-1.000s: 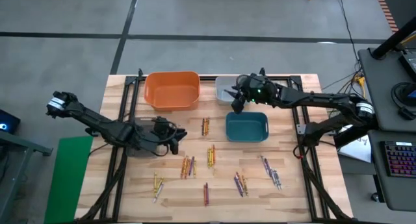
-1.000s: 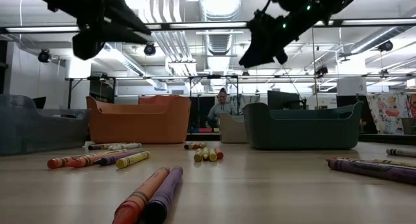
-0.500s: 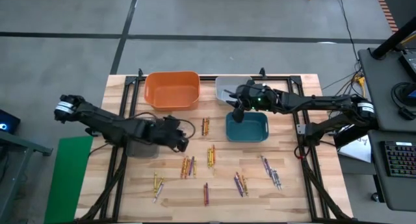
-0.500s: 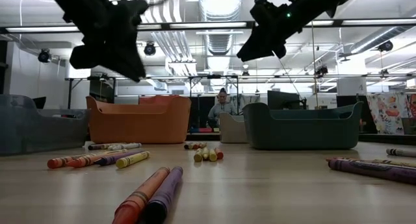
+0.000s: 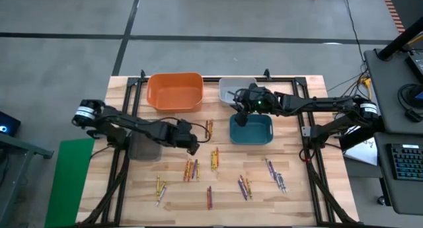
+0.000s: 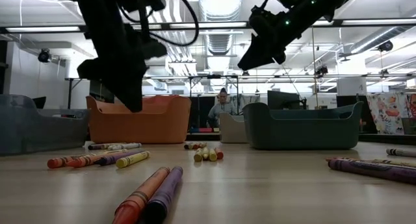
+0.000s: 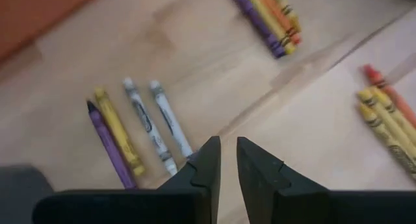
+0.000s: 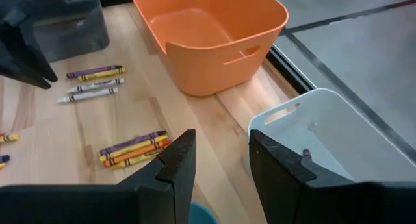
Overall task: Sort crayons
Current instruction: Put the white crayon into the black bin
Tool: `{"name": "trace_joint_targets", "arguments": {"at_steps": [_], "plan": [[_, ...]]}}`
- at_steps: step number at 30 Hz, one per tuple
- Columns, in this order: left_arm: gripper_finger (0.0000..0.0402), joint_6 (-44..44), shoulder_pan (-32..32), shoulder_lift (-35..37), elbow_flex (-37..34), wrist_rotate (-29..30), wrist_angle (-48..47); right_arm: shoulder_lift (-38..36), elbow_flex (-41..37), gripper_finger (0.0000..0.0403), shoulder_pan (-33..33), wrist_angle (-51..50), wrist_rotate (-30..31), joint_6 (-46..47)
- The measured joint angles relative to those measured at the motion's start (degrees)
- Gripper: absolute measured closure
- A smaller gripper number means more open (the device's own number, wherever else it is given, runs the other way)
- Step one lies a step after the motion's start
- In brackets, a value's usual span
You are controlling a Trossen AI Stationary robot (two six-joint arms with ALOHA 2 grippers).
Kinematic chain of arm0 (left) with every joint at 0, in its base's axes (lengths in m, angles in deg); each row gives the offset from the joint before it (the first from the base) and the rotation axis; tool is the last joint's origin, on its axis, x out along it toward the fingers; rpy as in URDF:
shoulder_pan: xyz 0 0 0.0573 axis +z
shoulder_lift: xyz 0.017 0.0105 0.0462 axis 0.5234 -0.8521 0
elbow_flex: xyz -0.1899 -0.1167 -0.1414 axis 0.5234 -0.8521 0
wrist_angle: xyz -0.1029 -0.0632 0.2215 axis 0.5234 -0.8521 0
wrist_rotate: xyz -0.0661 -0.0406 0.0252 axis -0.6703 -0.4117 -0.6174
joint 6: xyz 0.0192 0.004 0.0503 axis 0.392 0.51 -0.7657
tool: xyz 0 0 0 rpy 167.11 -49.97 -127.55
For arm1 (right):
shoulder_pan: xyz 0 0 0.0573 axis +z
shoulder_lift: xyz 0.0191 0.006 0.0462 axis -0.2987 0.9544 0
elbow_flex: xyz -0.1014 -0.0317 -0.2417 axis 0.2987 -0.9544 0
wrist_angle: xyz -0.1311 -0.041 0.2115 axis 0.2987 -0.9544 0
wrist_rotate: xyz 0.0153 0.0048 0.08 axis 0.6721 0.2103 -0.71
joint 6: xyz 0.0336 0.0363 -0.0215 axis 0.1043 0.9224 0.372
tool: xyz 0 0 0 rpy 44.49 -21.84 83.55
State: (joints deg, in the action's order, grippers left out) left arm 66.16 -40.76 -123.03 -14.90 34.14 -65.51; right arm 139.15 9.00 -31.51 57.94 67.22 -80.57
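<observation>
Crayons lie flat on the wooden table in small groups: an orange-and-yellow bundle [image 5: 209, 128], a yellow group [image 5: 215, 158], an orange-red group [image 5: 191, 169], and others nearer the front edge [image 5: 244, 186]. My left gripper [image 7: 227, 160] [image 5: 192, 147] hangs above the table pointing steeply down, with only a narrow gap between its fingers and nothing in it. Just beyond its tips lie a purple, a yellow and two white crayons [image 7: 140, 130]. My right gripper [image 8: 221, 160] [image 5: 241, 115] hovers open over the far left corner of the teal bin [image 5: 251, 130].
An orange bin [image 5: 174, 91] and a white bin [image 5: 230, 88] stand along the far edge. A grey bin [image 5: 143, 149] lies partly under my left arm. More crayons lie toward the front right [image 5: 275, 174] and front left [image 5: 159, 186].
My left gripper has moved toward the table's right edge and sunk, tipping from nearly level to pointing steeply down over the crayons. My right gripper has drifted slightly toward the near edge, over the teal bin. No crayon has moved.
</observation>
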Motion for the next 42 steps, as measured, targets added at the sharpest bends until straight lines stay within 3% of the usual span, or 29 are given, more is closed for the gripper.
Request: {"name": "trace_joint_targets", "arguments": {"at_steps": [10, 22, 42], "plan": [[0.0365, 3.6, 0.4, -3.7, 0.0, 1.3, -0.3, 0.0, 0.0, 0.0271, 0.0, -0.5, 0.0, 2.0], [0.0316, 4.3, 2.0, -7.8, 0.0, 5.1, -0.3, 0.0, 0.0, 0.0271, 0.0, -0.5, 0.0, 2.0], [0.0314, 5.9, 2.6, -11.5, -0.2, 6.2, 0.3, 0.0, 0.0, 0.0271, 0.0, -0.5, 0.0, 2.0]]}}
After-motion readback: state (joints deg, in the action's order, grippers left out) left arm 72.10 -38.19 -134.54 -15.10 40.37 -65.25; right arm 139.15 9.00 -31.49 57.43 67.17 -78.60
